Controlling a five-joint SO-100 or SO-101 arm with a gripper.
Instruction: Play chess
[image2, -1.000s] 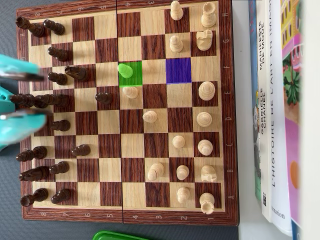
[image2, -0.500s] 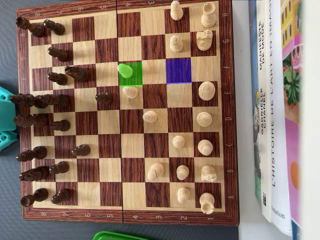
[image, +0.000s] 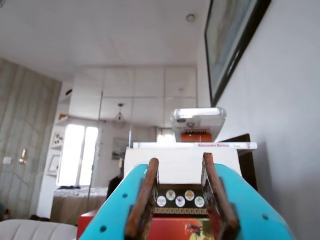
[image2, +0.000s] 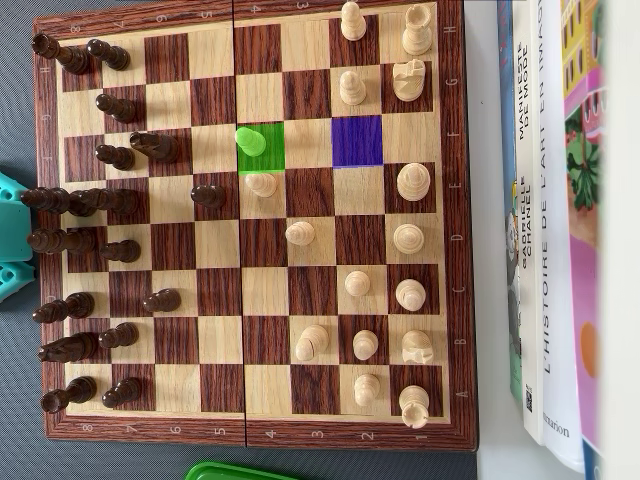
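In the wrist view the turquoise gripper (image: 180, 167) points up and out across the room, its two rust-brown fingers (image: 145, 197) spread apart with nothing between them, framing a stack of books (image: 195, 145) against the wall. In the overhead view only a turquoise edge of the arm (image2: 12, 245) shows at the left border, just beside the chessboard (image2: 455, 200) on the desk. On the board, dark pieces (image2: 120, 156) crowd the left, a green pawn (image2: 250, 141) stands on a green-marked square with a purple-marked square (image2: 357, 141) near it, and pale pieces (image2: 413, 181) fill the right.

Teal claw (image: 180, 170) raised and aimed up and out, fingers (image: 145, 200) parted, nothing between them
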